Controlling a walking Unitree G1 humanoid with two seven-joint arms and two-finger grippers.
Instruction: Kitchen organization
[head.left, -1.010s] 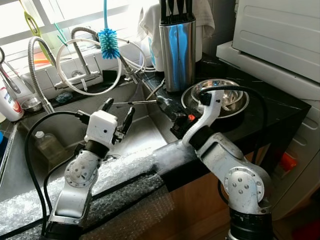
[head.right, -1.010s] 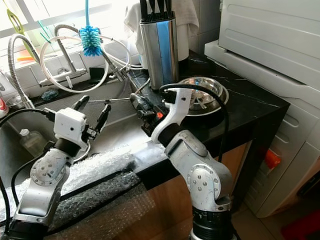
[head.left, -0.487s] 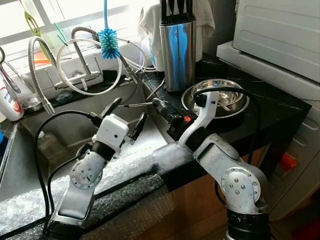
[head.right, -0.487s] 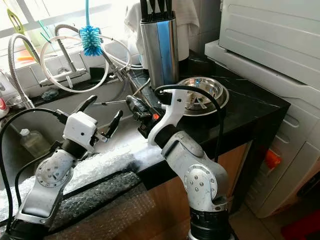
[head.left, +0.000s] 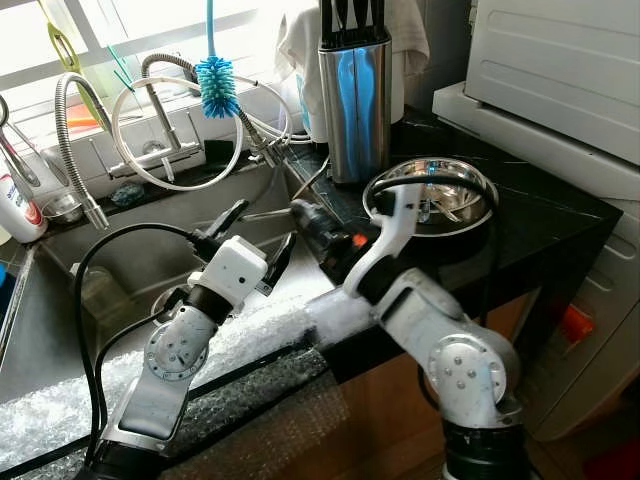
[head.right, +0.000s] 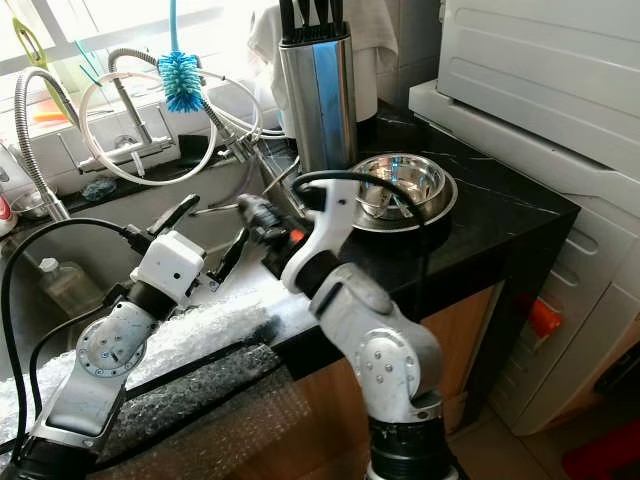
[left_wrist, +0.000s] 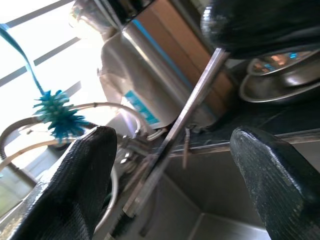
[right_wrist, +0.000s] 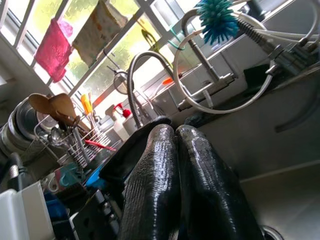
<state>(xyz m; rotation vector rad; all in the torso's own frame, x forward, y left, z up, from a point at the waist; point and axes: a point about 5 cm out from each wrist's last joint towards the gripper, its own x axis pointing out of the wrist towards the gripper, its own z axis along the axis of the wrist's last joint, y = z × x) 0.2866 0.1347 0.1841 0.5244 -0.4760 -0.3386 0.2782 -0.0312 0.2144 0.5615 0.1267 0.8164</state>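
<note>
Status: we read this as mid-handoff, nothing put away yet.

- Right gripper (head.left: 300, 212) sits over the sink (head.left: 150, 255) at the inner edge of the black surface (head.left: 540, 215). Its jaws are pressed together in the right wrist view and, in the left wrist view, pinch one end of a thin flat metal utensil (left_wrist: 190, 107). We can't tell whether it's a knife blade or some other tool.
- The utensil sticks out from the right gripper over the sink basin, toward the left arm, clear of the sink floor.
- Left gripper (head.left: 257, 232) is just beside the free end. Its jaws are wide open and empty, with one finger (left_wrist: 75, 185) on each side of the utensil in the left wrist view. No contact that we can see.
- Knife block (head.left: 353, 100) stands at the back of the surface with black handles already in it. Steel bowl (head.left: 487, 200) is just in front of it, toward the right edge.
- Bottle brush (head.left: 216, 85) hangs by the tap at the back of the sink, untouched.

Done, in our judgement: utensil picked up and presented.
Left: close the left jaws on it or carry it across, stow it (the knife block looks a likely home), then the rest of the surface. We'd call it early in the task.
</note>
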